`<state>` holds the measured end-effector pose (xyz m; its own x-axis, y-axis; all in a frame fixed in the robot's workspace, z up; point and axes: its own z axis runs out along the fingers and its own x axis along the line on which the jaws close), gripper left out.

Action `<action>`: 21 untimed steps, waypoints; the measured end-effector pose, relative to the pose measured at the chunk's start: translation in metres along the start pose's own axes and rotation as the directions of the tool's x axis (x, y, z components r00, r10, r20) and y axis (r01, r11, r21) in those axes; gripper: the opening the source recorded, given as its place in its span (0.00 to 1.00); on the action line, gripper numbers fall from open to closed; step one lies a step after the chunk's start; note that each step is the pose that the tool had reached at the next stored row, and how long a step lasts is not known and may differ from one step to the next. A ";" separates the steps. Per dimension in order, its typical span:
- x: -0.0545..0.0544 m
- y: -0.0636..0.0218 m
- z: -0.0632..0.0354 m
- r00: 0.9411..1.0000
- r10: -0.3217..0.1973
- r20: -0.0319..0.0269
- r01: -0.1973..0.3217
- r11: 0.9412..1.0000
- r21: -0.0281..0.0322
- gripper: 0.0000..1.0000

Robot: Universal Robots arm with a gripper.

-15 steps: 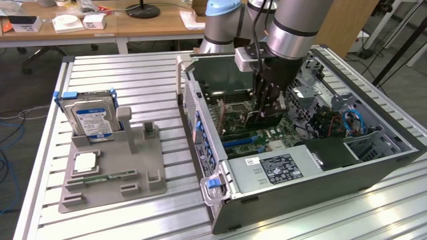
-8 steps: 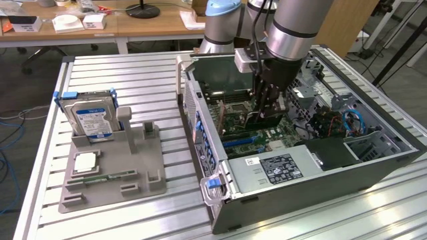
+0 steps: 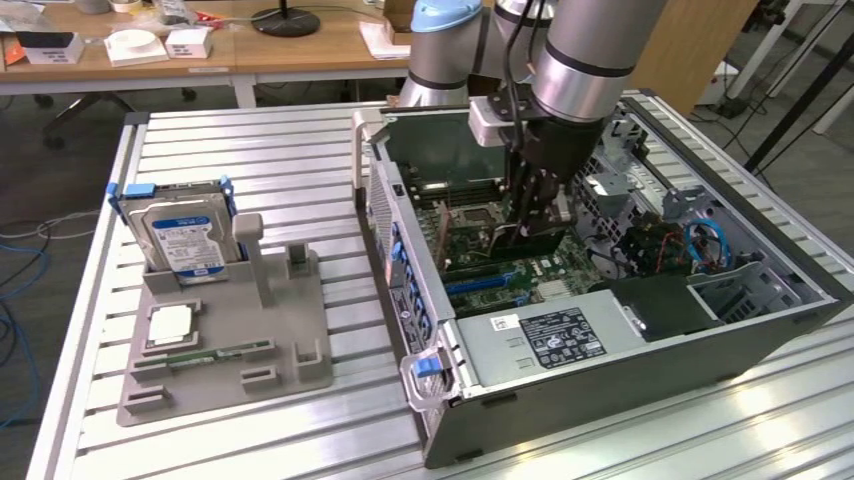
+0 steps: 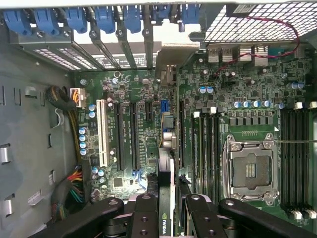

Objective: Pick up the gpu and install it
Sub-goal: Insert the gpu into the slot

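Note:
The gpu [image 4: 166, 178] is a thin dark card seen edge-on, with my gripper [image 4: 167, 202] opening around it, one black finger on each side. It is inside the open computer case [image 3: 441, 250], just above the green motherboard [image 4: 247, 99]. Its edge runs alongside the long black expansion slots [image 4: 133, 134], and its silvery bracket end [image 4: 167, 74] points toward the blue slot clips. In the exterior view my gripper [image 3: 534, 210] reaches straight down into the case with the dark gpu [image 3: 523, 243] below it. Whether the card touches a slot I cannot tell.
A grey fixture tray [image 3: 300, 335] on the exterior view's left carries a silver hard drive [image 3: 187, 235], a processor chip [image 3: 171, 322] and a green RAM stick [image 3: 214, 355]. Inside the case are the CPU socket [image 4: 250, 168], the power supply [image 3: 561, 335] and cable bundles [image 3: 667, 245].

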<state>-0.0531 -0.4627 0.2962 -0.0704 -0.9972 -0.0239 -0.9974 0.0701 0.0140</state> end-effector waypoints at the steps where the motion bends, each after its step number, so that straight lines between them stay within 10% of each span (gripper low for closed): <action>1: 0.000 0.0000 0.0003 1.000 0.000 0.000 0.000 1.000 0.000 0.26; 21: 0.001 0.0110 0.0204 1.000 -0.001 0.001 0.001 1.000 0.006 0.26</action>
<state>-0.0644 -0.4627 0.2759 -0.0698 -0.9973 -0.0245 -0.9975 0.0697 0.0085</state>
